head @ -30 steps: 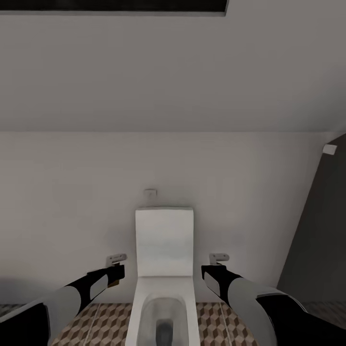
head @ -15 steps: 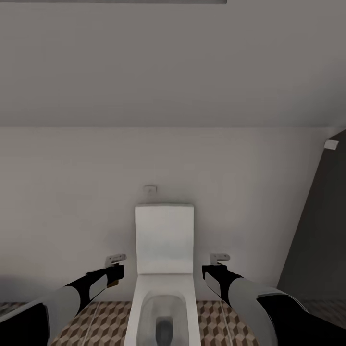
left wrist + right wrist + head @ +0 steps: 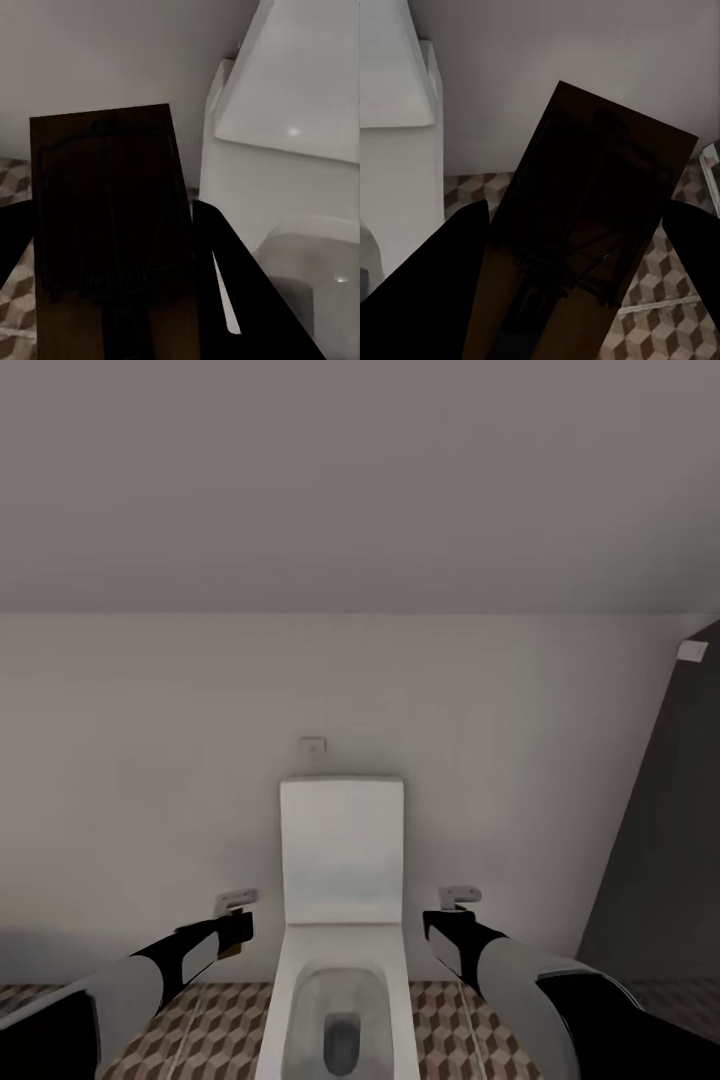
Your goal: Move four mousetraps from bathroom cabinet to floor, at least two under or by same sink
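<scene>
Pinching 1 mousetrap (image 3: 112, 217) each (image 3: 585, 225): left hand (image 3: 238, 932) & right hand (image 3: 437, 928), 1 toilet (image 3: 342, 920) btwn.

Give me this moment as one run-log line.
left claw: holds mousetrap | right claw: holds mousetrap | facing: toilet | floor: no traps seen

One mousetrap (image 3: 109, 225), a dark flat board with wire, sits between the left gripper's (image 3: 112, 300) fingers. Another mousetrap (image 3: 585, 232) sits likewise in the right gripper (image 3: 577, 300). Cube-patterned floor (image 3: 200, 1030) lies below both.
</scene>
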Robot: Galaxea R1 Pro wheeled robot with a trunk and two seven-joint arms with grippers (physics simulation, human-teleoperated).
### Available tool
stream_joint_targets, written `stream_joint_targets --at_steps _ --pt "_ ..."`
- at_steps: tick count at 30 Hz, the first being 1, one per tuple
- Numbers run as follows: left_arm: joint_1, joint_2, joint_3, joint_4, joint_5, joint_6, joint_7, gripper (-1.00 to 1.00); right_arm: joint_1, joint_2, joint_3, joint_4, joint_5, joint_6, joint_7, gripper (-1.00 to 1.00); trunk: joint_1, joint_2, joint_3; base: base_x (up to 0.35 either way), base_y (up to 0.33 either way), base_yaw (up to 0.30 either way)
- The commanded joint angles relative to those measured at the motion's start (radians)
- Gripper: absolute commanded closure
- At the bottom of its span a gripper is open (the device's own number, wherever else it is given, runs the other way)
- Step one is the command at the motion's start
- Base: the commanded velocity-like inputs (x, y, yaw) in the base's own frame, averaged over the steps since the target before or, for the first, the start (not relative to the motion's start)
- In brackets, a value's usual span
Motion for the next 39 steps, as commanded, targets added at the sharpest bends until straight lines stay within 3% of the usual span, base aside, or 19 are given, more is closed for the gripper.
stream_joint_targets --at_steps 1,5,7,11,19,39 --pt "-0.001 0.004 -0.005 0.0 0.004 0.003 -0.002 1.0 -0.001 -0.002 0.004 0.001 -0.003 0.002 -0.004 1.0 0.004 -0.008 -0.004 0.0 0.0 0.0" --pt "-0.001 0.022 -0.007 0.036 0.004 0.002 -0.007 1.0 0.011 -0.058 0.004 0.001 0.004 -0.007 0.004 1.0 0.019 -0.036 -0.017 0.0 0.0 0.0" --pt "-0.001 0.024 -0.007 0.044 0.003 0.002 -0.008 1.0 0.026 -0.071 0.005 0.001 0.005 -0.017 0.005 1.0 0.027 -0.05 -0.023 0.0 0.0 0.0" --pt "0.022 0.026 -0.008 0.057 0.0 0.0 -0.008 1.0 0.109 -0.1 0.005 0.001 0.008 -0.076 0.007 1.0 0.042 -0.078 -0.036 0.0 0.0 0.0" --pt "0.048 0.021 -0.008 0.059 -0.024 -0.001 -0.007 1.0 0.152 -0.097 0.006 0.001 0.006 -0.095 0.01 1.0 0.073 -0.134 -0.061 0.0 0.0 0.0" --pt "0.05 0.025 -0.007 0.061 -0.024 -0.009 -0.007 1.0 0.154 -0.1 0.006 0.001 0.006 -0.09 0.01 1.0 0.15 -0.274 -0.123 0.0 0.0 0.0"
